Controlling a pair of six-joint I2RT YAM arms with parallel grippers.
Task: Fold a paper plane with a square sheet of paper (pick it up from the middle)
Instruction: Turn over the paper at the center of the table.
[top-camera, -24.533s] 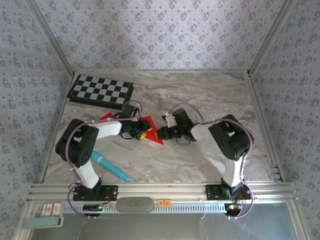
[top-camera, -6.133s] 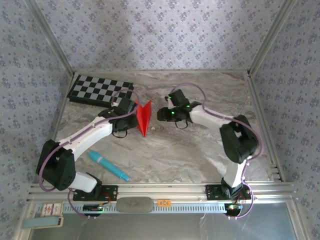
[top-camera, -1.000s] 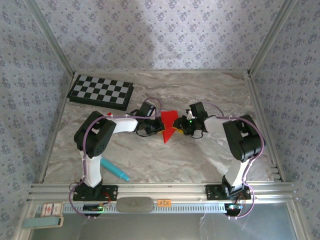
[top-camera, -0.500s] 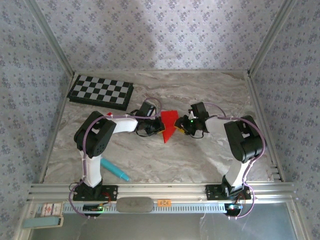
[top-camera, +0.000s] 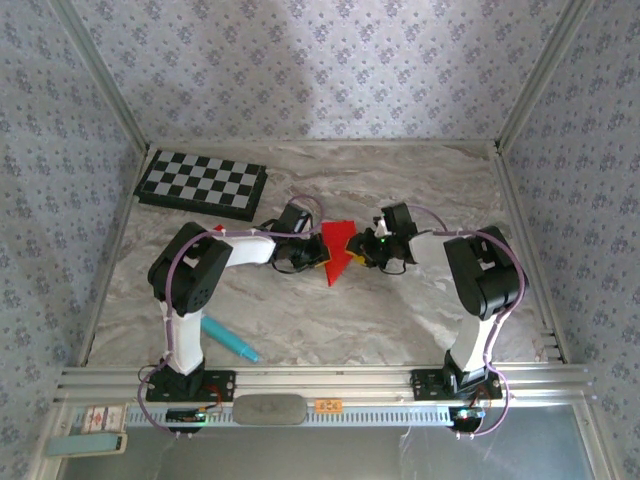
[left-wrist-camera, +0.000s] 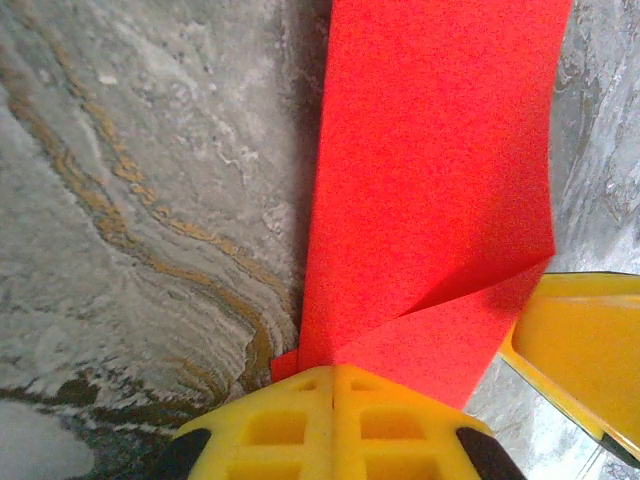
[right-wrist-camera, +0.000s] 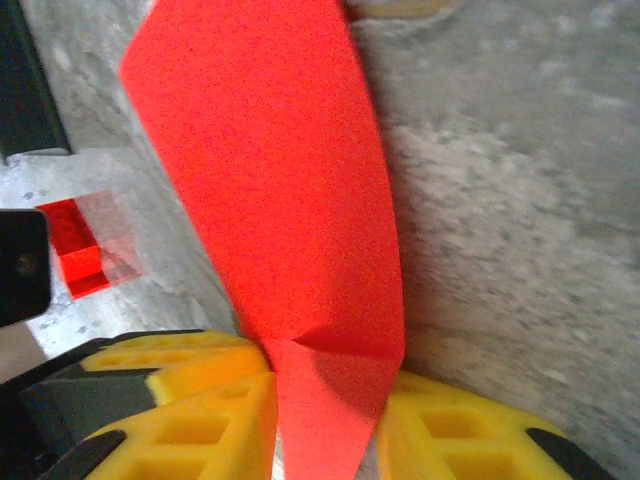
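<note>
The bright red paper plane is a creased, pointed shape on the marble table, wide at the far end and narrowing toward me. My left gripper grips it from the left. In the left wrist view its yellow fingers are closed together on the lower edge of the paper plane. My right gripper is at the paper's right side. In the right wrist view its fingers stand apart, with a creased flap of the paper plane running down between them.
The chequered board lies at the back left. A small red block sits beside the left arm, and the same small red block appears in the right wrist view. A teal pen lies front left. Open marble lies to the right and front.
Almost nothing differs over the last second. The right gripper has edged slightly toward the paper, and the left gripper keeps its hold.
</note>
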